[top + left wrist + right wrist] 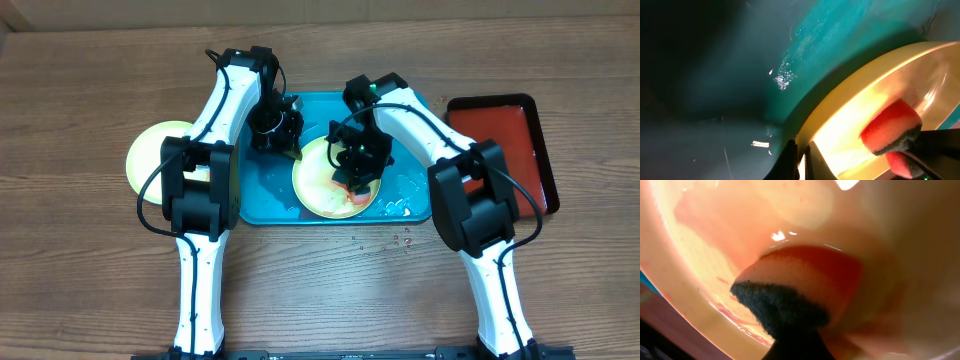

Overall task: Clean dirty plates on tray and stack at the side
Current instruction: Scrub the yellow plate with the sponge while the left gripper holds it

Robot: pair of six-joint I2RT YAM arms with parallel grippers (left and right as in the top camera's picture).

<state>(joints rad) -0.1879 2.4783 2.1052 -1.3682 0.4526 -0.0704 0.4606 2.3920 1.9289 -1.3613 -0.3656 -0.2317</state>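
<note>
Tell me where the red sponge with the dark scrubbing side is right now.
In the overhead view, the red sponge sits under the right gripper, pressed onto the pale yellow-green round plastic plate inside the turquoise rectangular plastic tray.

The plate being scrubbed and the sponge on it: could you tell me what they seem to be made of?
The plate looks like smooth, glossy pale-yellow plastic: light glows through it and highlights glint on it. The sponge seems soft red foam with a dark, fuzzy scouring layer, probably abrasive fibre.
</note>
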